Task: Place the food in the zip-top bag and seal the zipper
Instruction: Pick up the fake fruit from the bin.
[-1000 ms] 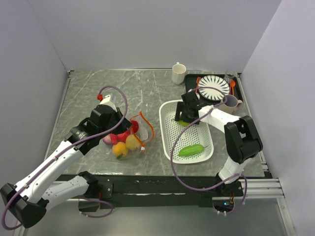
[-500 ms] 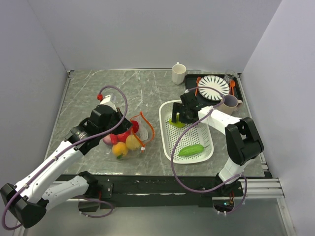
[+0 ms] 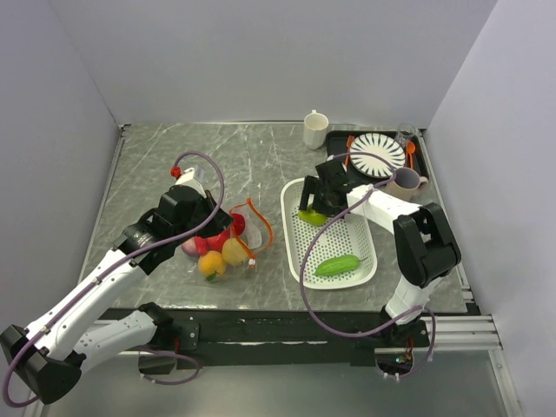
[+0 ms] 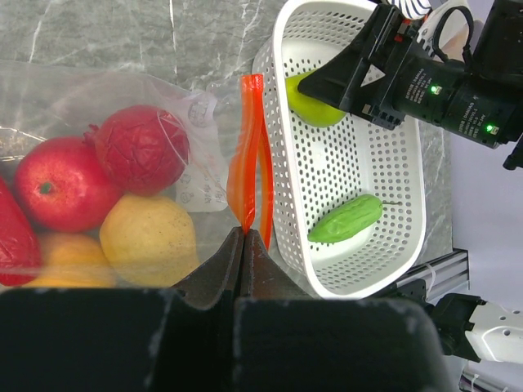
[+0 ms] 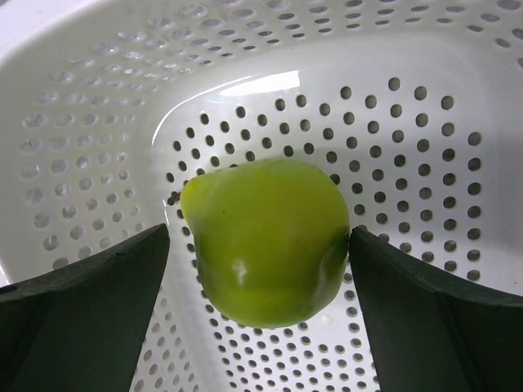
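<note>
Straddles green ball (image 5: 270, 233) in white basket (image 4: 384, 188), right gripper (image 3: 313, 212) jaws wide, cucumber (image 4: 347, 219) near; pinches zipper (image 4: 249, 147) in closed left gripper (image 4: 243, 245).

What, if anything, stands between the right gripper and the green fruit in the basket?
Nothing visible does. The right gripper is open, with a finger on each side of the green fruit, which lies bare on the basket floor near a corner. Toward the bag, only the basket's wall lies between.
</note>
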`<action>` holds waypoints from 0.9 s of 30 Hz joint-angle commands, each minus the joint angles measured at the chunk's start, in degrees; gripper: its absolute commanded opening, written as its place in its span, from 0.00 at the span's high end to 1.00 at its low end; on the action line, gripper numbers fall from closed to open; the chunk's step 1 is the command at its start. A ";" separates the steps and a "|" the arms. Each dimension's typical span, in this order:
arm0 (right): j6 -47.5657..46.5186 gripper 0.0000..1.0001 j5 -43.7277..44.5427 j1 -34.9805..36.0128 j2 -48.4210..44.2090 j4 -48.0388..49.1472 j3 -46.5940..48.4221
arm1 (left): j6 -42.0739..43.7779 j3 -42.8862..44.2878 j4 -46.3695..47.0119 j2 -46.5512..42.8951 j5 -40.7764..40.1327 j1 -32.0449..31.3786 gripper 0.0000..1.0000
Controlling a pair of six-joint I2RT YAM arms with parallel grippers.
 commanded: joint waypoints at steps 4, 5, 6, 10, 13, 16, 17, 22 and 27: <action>0.56 0.15 1.58 -0.10 1.04 0.17 1.53 | 0.45 0.14 1.95 -0.87 0.51 -0.07 0.99; 0.38 0.18 1.76 -0.10 1.30 -0.01 1.80 | 0.45 -0.03 2.12 -0.79 0.69 -0.07 0.99; -0.32 0.21 2.02 -0.01 1.65 -0.44 2.84 | 0.45 -0.03 2.13 -0.79 0.78 -0.16 0.99; -1.56 0.37 2.64 -0.10 3.41 -3.00 4.35 | 0.36 0.23 1.69 -1.14 0.52 -0.16 0.99; -2.08 0.43 2.11 -0.10 2.97 -2.21 3.21 | 0.36 0.23 1.25 -1.49 0.16 -0.16 0.99; -2.08 0.56 1.76 -0.01 1.40 -1.33 1.71 | 0.36 0.32 1.07 -1.49 0.07 -0.07 0.99; -2.00 0.61 1.41 -0.19 0.87 -1.24 1.45 | 0.36 0.32 1.25 -1.49 0.16 -0.16 0.99; -1.56 0.64 1.23 -0.10 -5.89 -1.24 -0.31 | 0.71 0.67 1.60 -0.70 0.95 -0.16 0.99; -1.03 0.64 -0.09 -0.01 -13.27 -2.46 -1.28 | 0.53 0.23 2.30 -0.52 1.22 -0.07 0.99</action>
